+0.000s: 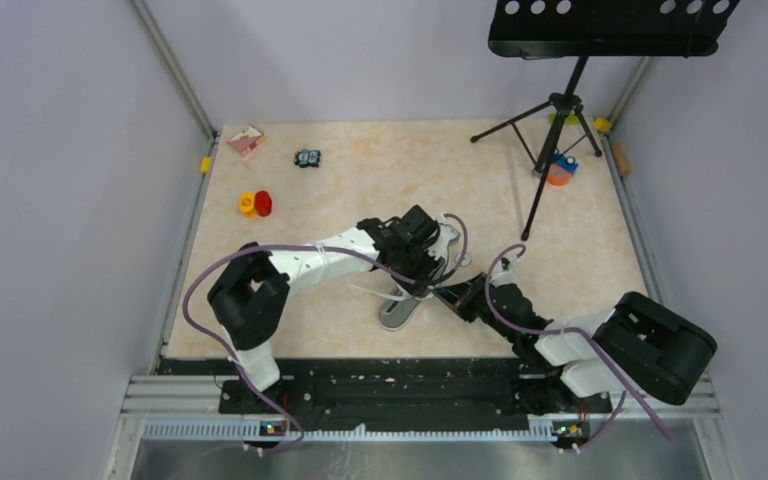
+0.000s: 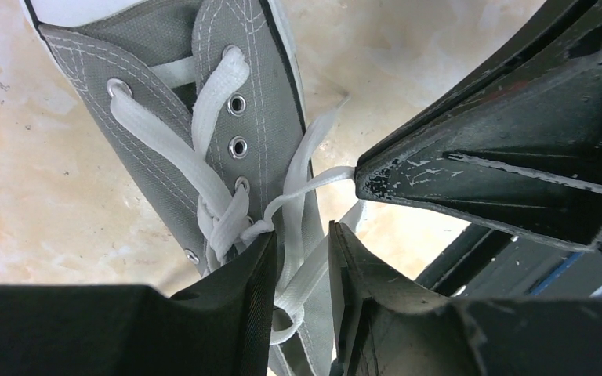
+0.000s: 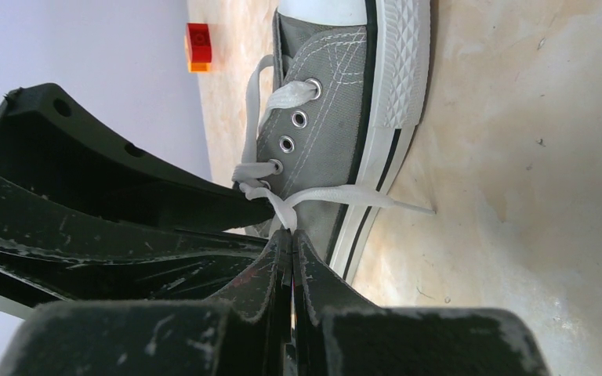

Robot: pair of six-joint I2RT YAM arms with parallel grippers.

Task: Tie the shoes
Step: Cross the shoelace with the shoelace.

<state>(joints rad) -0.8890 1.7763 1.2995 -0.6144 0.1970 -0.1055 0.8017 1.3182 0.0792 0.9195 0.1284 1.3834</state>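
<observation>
Left wrist — canvas sneaker (flat laces)

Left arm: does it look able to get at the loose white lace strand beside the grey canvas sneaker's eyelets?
Likely yes: left claw straddles that white lace over the grey canvas sneaker, jaws apart, nothing else between them. Right claw pinches a strand off to one side, clear.

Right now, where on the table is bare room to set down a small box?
Free: the far middle of the table, between the small black object and the tripod; also the right side, between tripod and right arm. Crowded: the centre, where both arms meet over the sneaker and the right fingers pinch its lace.
</observation>
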